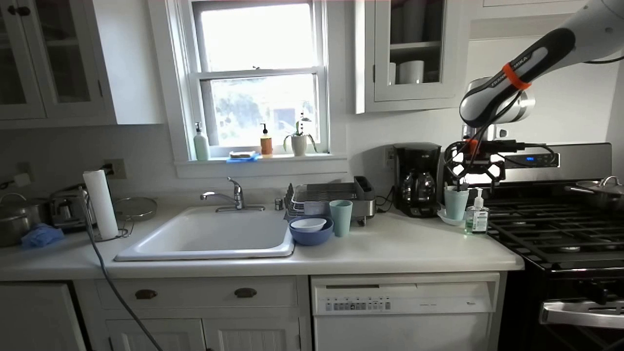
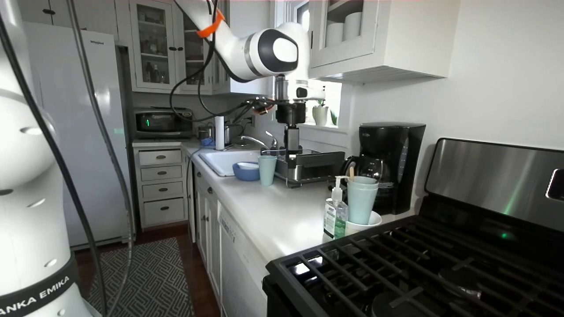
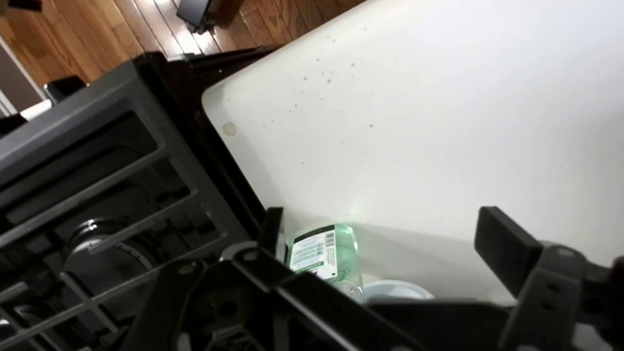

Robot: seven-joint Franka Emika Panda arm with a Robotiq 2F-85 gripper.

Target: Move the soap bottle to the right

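The soap bottle (image 1: 477,217) is clear with green liquid, a white label and a white pump. It stands upright at the counter's right end, beside the stove. It also shows in an exterior view (image 2: 335,215) in front of the teal cups. My gripper (image 1: 476,181) is above the counter, higher than the bottle's body; it also shows in an exterior view (image 2: 291,178), apart from the bottle. In the wrist view the jaws (image 3: 382,231) are wide open and empty. The bottle (image 3: 319,253) appears near the left finger, its top hidden behind the gripper.
Stacked teal cups (image 2: 362,200) stand in a white dish (image 2: 374,219) close to the bottle. A black coffee maker (image 1: 417,180) is behind. The stove grates (image 1: 551,224) adjoin the counter. A dish rack (image 1: 326,195), teal cup (image 1: 341,218) and blue bowl (image 1: 312,237) stand by the sink.
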